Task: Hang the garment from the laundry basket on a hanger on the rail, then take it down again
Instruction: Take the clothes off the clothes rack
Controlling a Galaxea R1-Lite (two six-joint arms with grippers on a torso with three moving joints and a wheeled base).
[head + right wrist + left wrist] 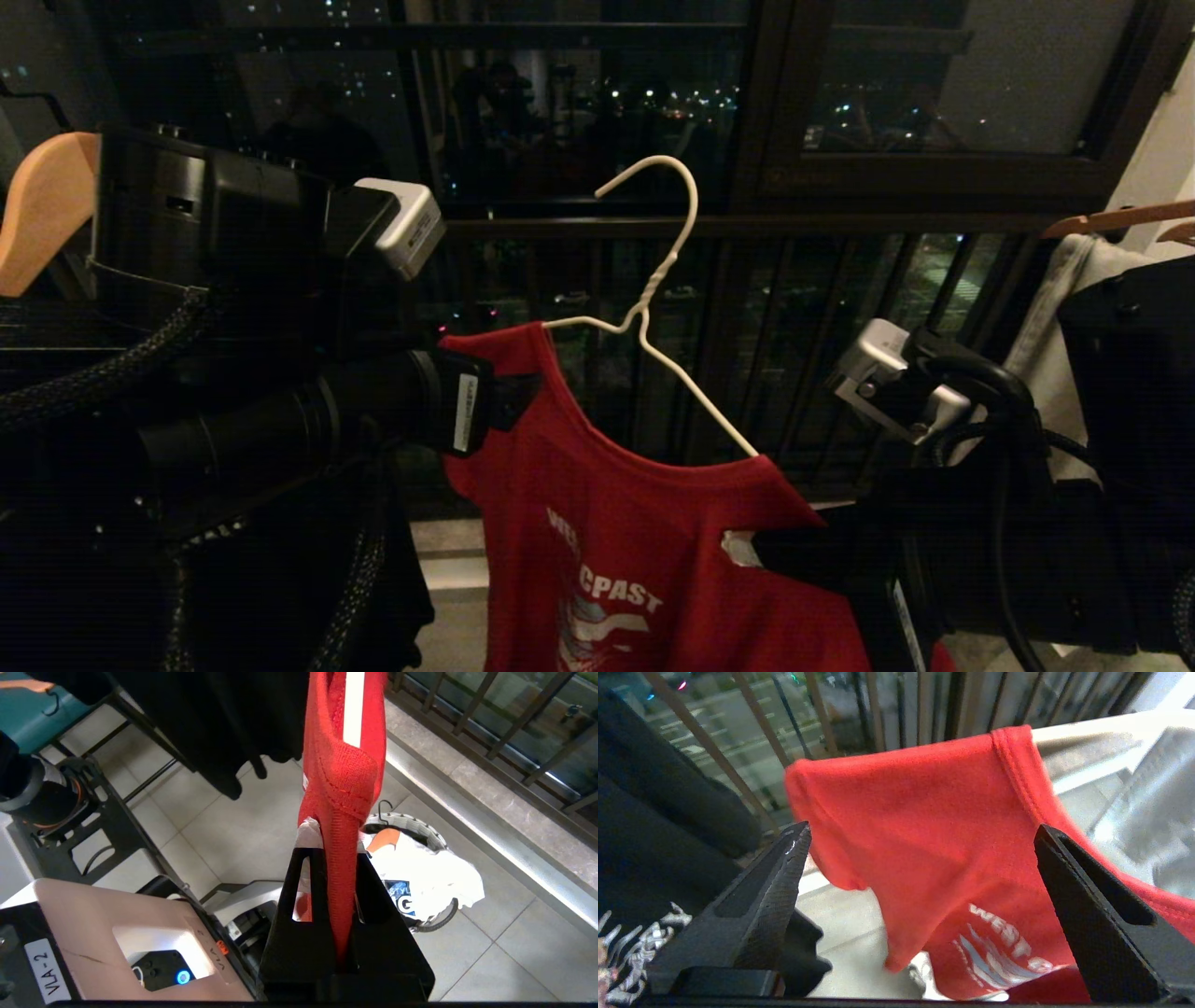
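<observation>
The garment [597, 523], a red T-shirt with white "WEST COAST" lettering, hangs on the thin white wire hanger [653, 271]. The hanger's hook stands in the air before the dark window and rests on nothing I can see. My left gripper [504, 401] is at the shirt's left shoulder; in the left wrist view it [922, 830] is open wide, with the red cloth [924, 826] just beyond the fingertips. My right gripper [334, 854] is shut on a bunched fold of the garment [341, 793] at its other shoulder [761, 551]. The laundry basket [411, 820] stands on the floor below. The rail is out of view.
A white T-shirt with a blue graphic [420, 877] lies in the basket. A black printed T-shirt [649, 858] hangs to the left. Wooden hangers [42, 210] [1116, 219] show at both sides, and a pale garment [1055, 317] hangs at the right. Dark balcony bars [709, 317] stand behind. My base [107, 933] is on the tiled floor.
</observation>
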